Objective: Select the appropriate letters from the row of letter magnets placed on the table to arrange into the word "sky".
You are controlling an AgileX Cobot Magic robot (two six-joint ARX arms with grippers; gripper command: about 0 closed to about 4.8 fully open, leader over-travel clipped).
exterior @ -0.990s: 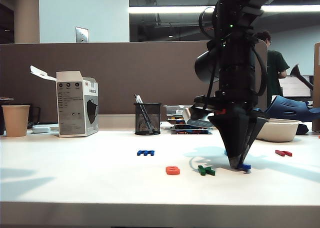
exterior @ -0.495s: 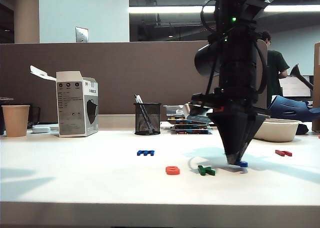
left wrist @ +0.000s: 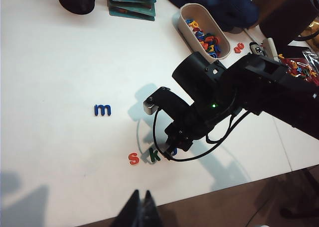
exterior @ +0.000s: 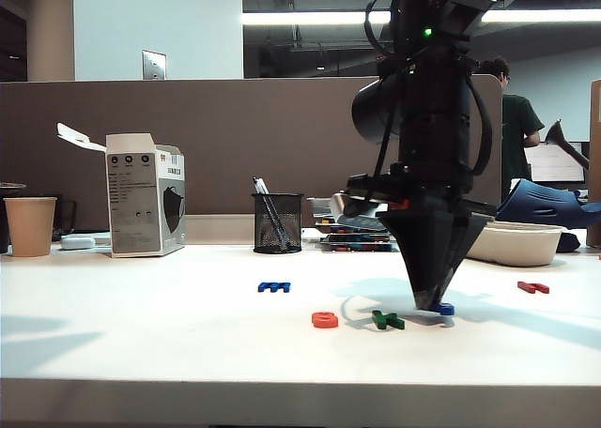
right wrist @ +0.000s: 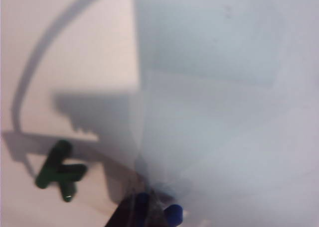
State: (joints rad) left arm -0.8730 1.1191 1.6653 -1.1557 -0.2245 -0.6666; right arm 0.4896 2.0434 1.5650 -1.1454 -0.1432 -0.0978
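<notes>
1. The right end effector [exterior: 434,306] points down at the white desk [exterior: 141,334], its tips clenched on the small dark blue forked letter [exterior: 445,309], which sits low at the desk surface.
2. That blue letter [right wrist: 172,213] lies just beside the dark green letter [exterior: 386,321], with the orange-red letter [exterior: 324,320] on the green one's other side.
3. The wide dark blue letter [exterior: 273,286] and the dark red letter [exterior: 531,286] lie well apart from them.
4. The left end effector [left wrist: 140,212] hovers above the desk edge, tips together, grasping nothing.
</notes>
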